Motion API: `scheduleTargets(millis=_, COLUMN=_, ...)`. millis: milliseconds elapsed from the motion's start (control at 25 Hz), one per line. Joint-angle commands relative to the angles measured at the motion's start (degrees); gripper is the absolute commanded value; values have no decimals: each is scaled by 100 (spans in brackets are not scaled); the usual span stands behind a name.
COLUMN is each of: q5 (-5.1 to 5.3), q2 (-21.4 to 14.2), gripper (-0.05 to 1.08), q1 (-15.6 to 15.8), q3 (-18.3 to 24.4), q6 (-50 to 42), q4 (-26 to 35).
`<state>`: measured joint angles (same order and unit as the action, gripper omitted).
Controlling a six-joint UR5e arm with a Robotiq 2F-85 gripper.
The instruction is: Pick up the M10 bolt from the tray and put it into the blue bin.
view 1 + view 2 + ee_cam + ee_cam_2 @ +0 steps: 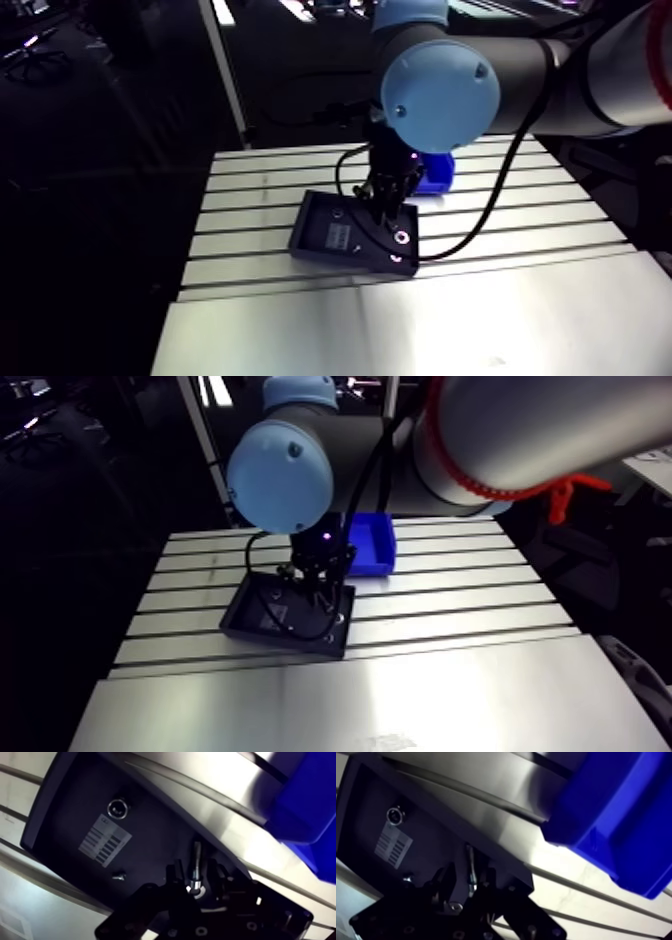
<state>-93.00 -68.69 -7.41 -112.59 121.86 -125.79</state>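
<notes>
End effector is hanging low over the tray, M10 bolt lying at its tip (not gripped); blue bin is sitting at the tray's two o'clock.

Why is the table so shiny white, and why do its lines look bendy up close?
Arm view: glare turns the table white in front, while the tray stays dark. Wrist view: the wide lens bends the straight slots; the gripper, open around the bolt, is in shadow, only the bolt glinting.
</notes>
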Motion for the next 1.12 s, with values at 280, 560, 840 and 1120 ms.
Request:
scheduleTargets(millis=280, q5=-3, q2=9, gripper=62, q1=-6, q3=-22, q6=0, q4=-3)
scheduleTargets(millis=560, q5=-12, q2=9, gripper=63, q1=-6, q3=-22, q6=9, q4=-3)
scheduleTargets(millis=840, q5=-12, q2=9, gripper=68, q1=-6, q3=-22, q6=9, q4=-3)
scheduleTargets(millis=1120, q5=-12, q2=9, gripper=70, q1=3, q3=-39, q6=9, q4=-3)
